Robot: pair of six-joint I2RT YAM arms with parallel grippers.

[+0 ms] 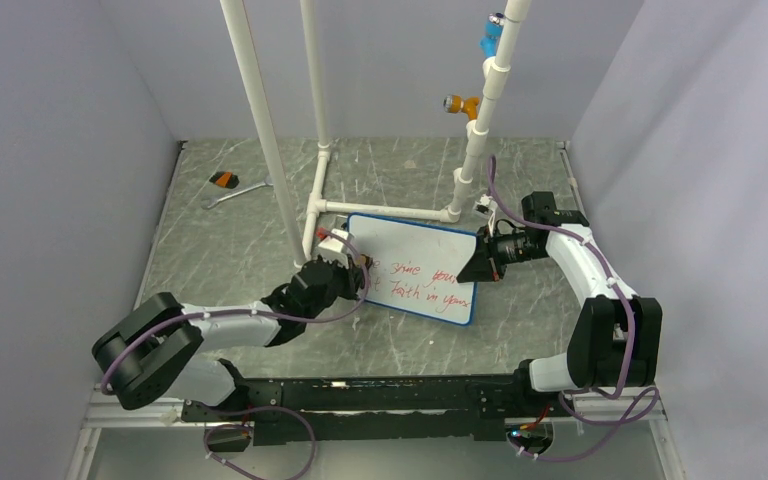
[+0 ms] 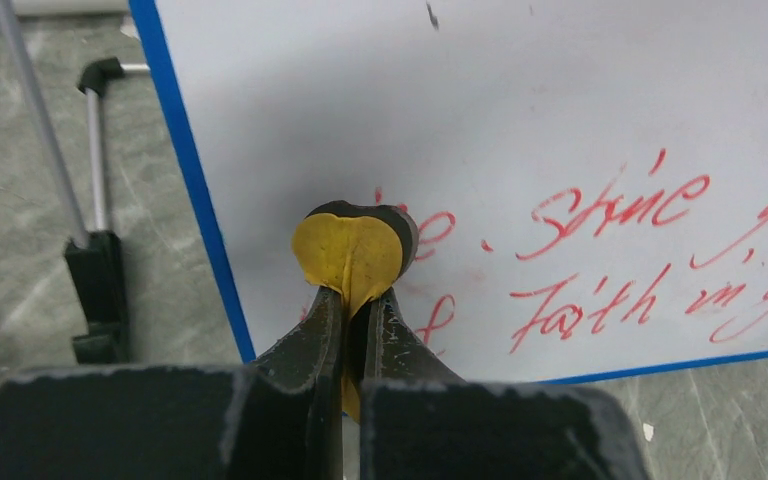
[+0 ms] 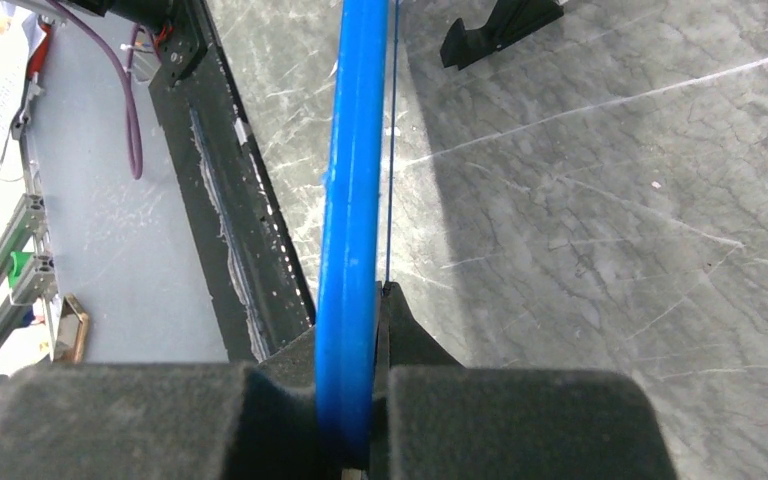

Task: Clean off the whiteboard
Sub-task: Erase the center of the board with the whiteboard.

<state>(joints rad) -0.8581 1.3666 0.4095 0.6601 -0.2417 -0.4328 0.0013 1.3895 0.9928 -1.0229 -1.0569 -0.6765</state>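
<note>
The whiteboard (image 1: 420, 258), blue-framed and tilted up, stands mid-table with red handwriting (image 1: 415, 283) on its lower half. My left gripper (image 1: 360, 263) is shut on a small yellow pad with a black underside (image 2: 352, 248). The pad rests against the board face (image 2: 480, 100) near its left edge, over the start of the red lines (image 2: 610, 205). My right gripper (image 1: 481, 262) is shut on the board's right edge. In the right wrist view the blue frame (image 3: 355, 180) runs between the fingertips of that gripper (image 3: 372, 300). The left gripper (image 2: 358, 300) pinches the pad's lower tip.
A white pipe frame (image 1: 278, 130) rises behind the board, with orange (image 1: 463, 104) and blue (image 1: 489, 42) fittings on its right post. A wrench (image 1: 237, 193) and a small orange-black item (image 1: 224, 179) lie at the back left. A black foot (image 3: 500, 25) props the board.
</note>
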